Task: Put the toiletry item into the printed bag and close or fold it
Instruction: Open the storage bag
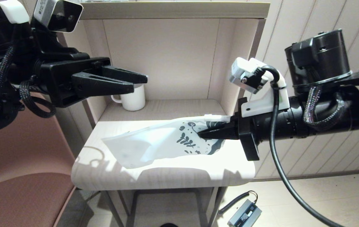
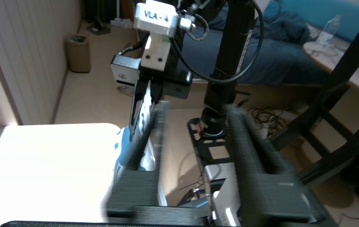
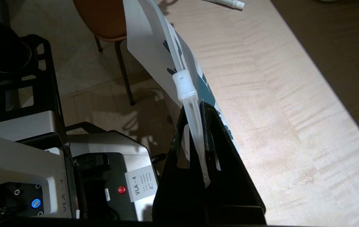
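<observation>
The printed bag point(image 1: 154, 145) stretches across the small table point(image 1: 167, 178), its blue leaf prints at the right end. My right gripper point(image 1: 202, 134) is shut on that printed end; the right wrist view shows the zip strip point(image 3: 195, 126) pinched between the fingers, with the slider point(image 3: 184, 83) just past the tips. The bag hangs on edge from the right gripper point(image 3: 198, 108). The toiletry item point(image 3: 226, 3), a slim white tube, lies on the tabletop beyond the bag; the head view does not show it. My left gripper point(image 1: 140, 82) hovers open and empty, high over the table's back left.
A white ribbed mug point(image 1: 132, 97) stands at the back left of the shelf alcove, just behind the left fingers. Alcove walls enclose the shelf's back and both sides point(image 1: 230, 69). A brown chair point(image 1: 25, 189) stands left of the table, and a power brick point(image 1: 244, 214) lies on the floor.
</observation>
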Robot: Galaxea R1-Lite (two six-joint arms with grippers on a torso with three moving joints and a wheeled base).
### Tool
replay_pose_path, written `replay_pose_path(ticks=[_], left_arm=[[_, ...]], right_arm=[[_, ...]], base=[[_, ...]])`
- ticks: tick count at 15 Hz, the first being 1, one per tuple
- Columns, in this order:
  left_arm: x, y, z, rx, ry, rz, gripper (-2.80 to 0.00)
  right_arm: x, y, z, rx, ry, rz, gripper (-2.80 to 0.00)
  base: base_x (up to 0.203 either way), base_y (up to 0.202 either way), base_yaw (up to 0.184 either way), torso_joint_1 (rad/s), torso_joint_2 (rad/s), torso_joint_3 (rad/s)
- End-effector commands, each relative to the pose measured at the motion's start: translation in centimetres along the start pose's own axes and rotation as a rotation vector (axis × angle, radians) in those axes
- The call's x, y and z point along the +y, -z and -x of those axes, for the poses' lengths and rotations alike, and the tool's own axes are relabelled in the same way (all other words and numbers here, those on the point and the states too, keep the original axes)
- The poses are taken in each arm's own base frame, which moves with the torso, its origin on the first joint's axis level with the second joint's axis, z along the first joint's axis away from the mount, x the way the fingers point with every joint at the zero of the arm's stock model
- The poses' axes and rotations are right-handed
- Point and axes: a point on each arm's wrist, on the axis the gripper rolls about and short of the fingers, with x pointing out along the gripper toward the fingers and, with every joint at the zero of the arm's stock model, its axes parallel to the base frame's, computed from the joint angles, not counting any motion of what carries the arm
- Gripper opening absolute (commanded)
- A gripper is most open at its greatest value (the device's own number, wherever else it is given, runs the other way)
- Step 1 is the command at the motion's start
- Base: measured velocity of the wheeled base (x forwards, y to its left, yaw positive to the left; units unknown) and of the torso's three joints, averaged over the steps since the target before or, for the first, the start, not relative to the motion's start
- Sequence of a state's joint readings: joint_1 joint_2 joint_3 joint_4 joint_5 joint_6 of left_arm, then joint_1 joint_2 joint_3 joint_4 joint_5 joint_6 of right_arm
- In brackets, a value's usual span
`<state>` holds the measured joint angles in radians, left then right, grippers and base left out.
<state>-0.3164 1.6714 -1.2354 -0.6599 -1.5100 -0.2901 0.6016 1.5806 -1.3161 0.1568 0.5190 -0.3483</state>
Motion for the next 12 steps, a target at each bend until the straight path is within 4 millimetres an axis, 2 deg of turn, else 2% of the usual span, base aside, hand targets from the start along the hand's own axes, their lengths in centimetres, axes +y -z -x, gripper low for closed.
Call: replay_pose_path(ticks=[1, 4, 8, 12], left_arm=[[1.2, -0.1, -0.9, 0.005, 0.034, 0.050, -2.80], [1.8, -1.7, -1.7, 0.006, 0.056, 0.116, -2.80], [2.9, -3.4, -1.6, 0.003, 0.044, 0.127, -2.80], [3.2, -4.7, 0.4, -0.064, -0.204, 0.261, -2.80]], right_arm=[[0.2, -0.1, -0.9, 0.014, -0.003, 0.004, -2.80], [0.3, -0.1, -1.3, 0.018, -0.011, 0.005, -2.80], [0.3, 0.1, -1.9, 0.032, -0.025, -0.003, -2.80], [0.2, 0.0, -1.8, 0.031, -0.010, -0.001, -2.80]], base=[[0.000, 0.000, 0.000, 0.000, 0.00, 0.000], [0.000, 0.000, 0.000, 0.000, 0.00, 0.000], [0.000, 0.000, 0.000, 0.000, 0.00, 0.000], [0.000, 0.000, 0.000, 0.000, 0.00, 0.000]])
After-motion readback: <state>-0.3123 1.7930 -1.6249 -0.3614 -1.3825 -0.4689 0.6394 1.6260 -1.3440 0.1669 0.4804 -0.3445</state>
